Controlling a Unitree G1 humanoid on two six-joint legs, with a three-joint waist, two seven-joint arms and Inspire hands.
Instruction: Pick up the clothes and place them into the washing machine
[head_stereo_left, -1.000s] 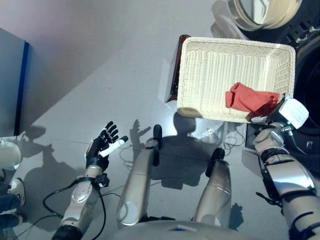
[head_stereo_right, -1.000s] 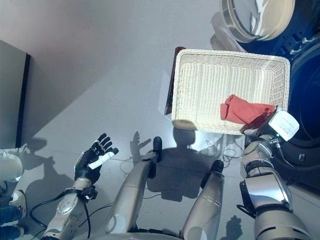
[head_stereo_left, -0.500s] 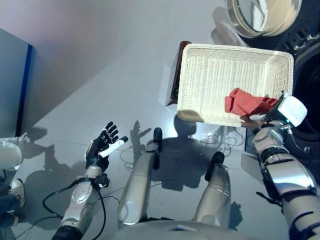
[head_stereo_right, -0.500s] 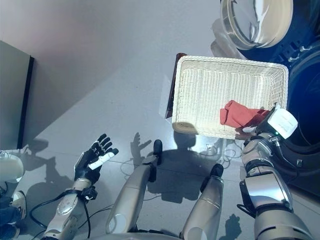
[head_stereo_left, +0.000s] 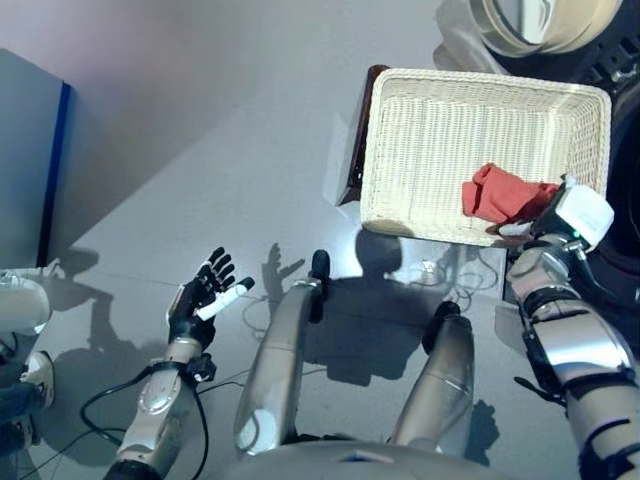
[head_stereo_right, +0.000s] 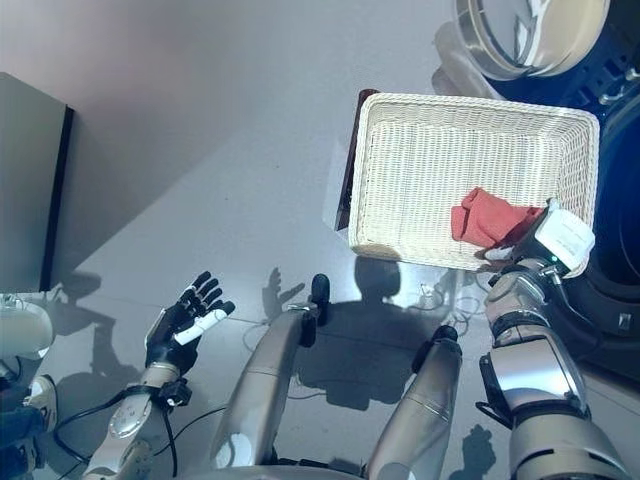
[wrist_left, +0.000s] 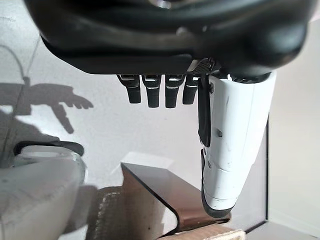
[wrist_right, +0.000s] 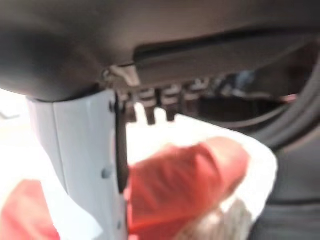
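1. Risk: the red cloth (head_stereo_left: 505, 194) lies bunched against the wicker laundry basket's (head_stereo_left: 400, 215) wall, at about 4 o'clock inside the basket. If the right hand (head_stereo_right: 520, 232) closes on only a fold, the cloth likely slips out on the lift.
2. Risk: the right hand is over the near rim. Fingers could catch the weave and drag or tip the basket, which sits on a dark stand (head_stereo_left: 356, 135).
3. Risk: the washing machine drum opening (head_stereo_left: 625, 170) is at 3 o'clock and the open door (head_stereo_right: 530, 35) at 12 o'clock. A loose trailing end could snag the basket rim in transfer.
4. Right hand pose: the arm comes in from 5 o'clock, wrist above the basket's near right corner, white-covered thumb beside the cloth. Right wrist view shows fingers reaching out over the cloth, not clearly closed on it; I can't tell the grasp.
5. Left hand (head_stereo_left: 205, 298): idle at 8 o'clock, fingers spread wide, empty, well apart from the basket.
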